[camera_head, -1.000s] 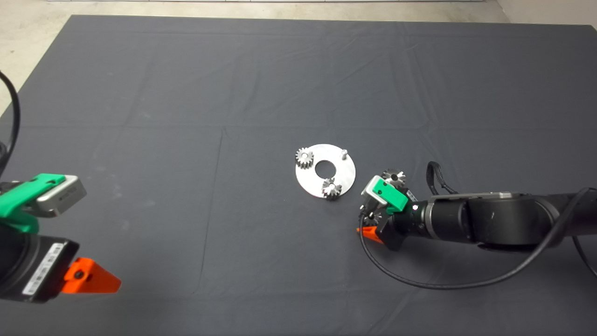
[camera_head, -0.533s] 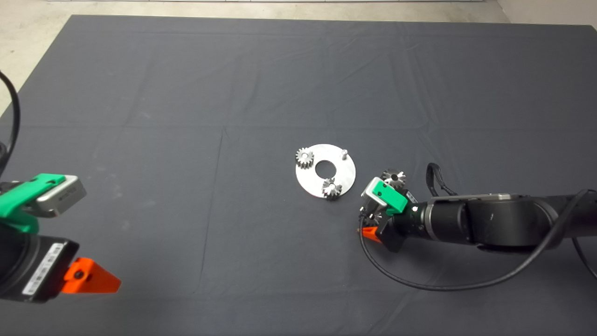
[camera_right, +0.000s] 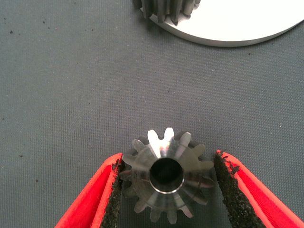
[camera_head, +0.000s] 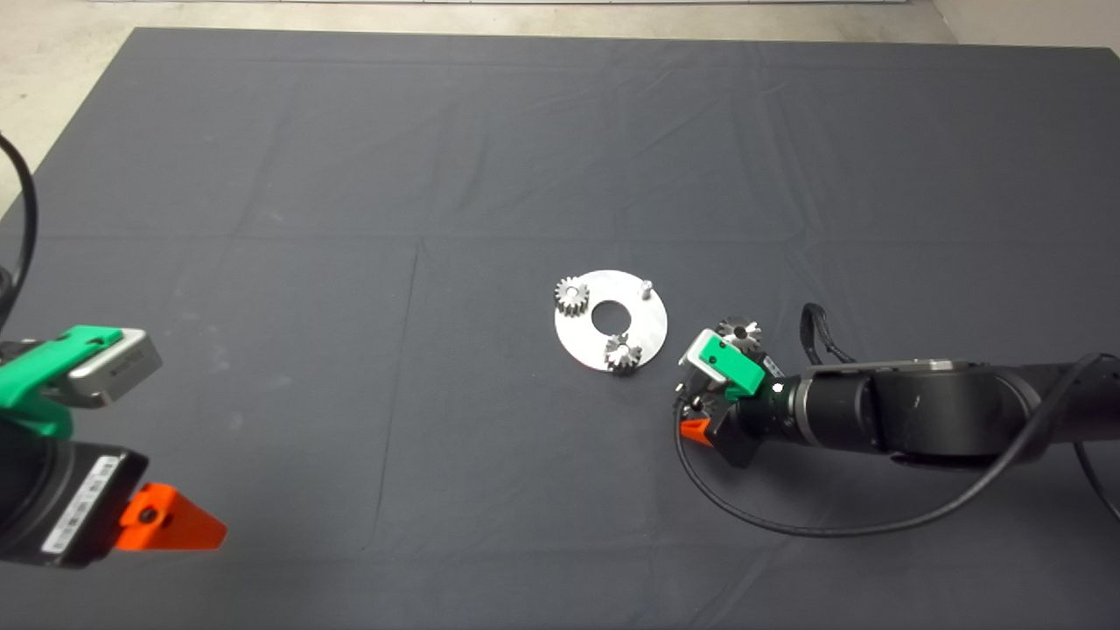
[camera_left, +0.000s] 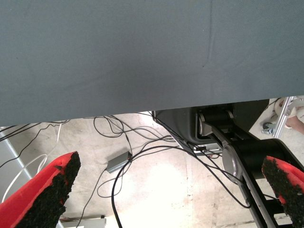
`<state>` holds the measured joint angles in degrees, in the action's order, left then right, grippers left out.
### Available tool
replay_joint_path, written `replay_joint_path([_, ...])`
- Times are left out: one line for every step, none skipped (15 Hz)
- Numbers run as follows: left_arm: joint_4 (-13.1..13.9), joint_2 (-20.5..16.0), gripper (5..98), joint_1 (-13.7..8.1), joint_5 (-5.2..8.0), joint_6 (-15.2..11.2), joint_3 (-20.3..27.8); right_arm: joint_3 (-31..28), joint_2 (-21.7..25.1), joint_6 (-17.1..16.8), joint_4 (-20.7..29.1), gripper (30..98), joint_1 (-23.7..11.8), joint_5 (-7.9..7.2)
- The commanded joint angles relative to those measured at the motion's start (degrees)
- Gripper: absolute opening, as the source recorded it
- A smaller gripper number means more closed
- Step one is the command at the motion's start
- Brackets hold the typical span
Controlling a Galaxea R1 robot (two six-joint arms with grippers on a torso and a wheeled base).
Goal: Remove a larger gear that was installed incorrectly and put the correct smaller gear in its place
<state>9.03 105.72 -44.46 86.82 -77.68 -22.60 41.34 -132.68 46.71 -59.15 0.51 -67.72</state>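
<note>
My right gripper is low over the mat, right of the round silver plate. Its red fingers straddle the smaller gear, a dark steel gear lying flat with its black centre hole up. One pad touches the teeth and the other stands a sliver off. In the head view this gear is mostly hidden under the gripper. The larger gear lies on the mat just behind the wrist. The plate carries two paler gears and one bare peg.
My left gripper waits open at the mat's lower left edge, and its view shows the floor with cables. A black cable loops on the mat below the right arm. One pale gear on the plate's edge lies just beyond the right fingers.
The right gripper's fingers have drawn in around the smaller gear, with the visible red finger moving toward it. The left arm has not moved.
</note>
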Motion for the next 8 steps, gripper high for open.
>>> replay_joint_path([0.99,-0.02,98.2,-0.72,0.18,-0.10,0.82,-0.13,0.18,-0.66,-1.41,50.2,-0.24,-0.04])
replay_joint_path([0.99,-0.02,98.2,-0.72,0.19,-0.10,0.82,-0.22,0.18,-0.66,-1.41,50.2,-0.08,-0.13])
replay_joint_path([0.99,-0.02,98.2,-0.72,0.19,-0.10,0.82,-0.22,0.18,-0.69,-1.41,50.2,-0.08,-0.13])
replay_joint_path([0.99,-0.02,98.2,-0.72,0.19,-0.19,0.82,-0.31,0.18,-0.94,-1.41,50.2,0.01,-0.22])
replay_joint_path([0.99,-0.02,98.2,-0.72,0.19,-0.19,0.82,-0.46,0.27,-1.01,-1.41,47.9,0.10,-0.31])
replay_joint_path([0.99,-0.02,98.2,-0.72,0.19,-0.19,0.82,-0.48,0.44,-0.89,-1.41,46.4,0.10,-0.31])
replay_joint_path([0.99,-0.02,98.2,-0.72,0.19,-0.19,0.82,-0.40,0.62,-0.92,-1.41,46.2,0.10,-0.29])
replay_joint_path([0.99,-0.02,98.2,-0.72,0.19,-0.28,0.82,-0.40,0.62,-1.01,-1.47,45.8,0.10,-0.31])
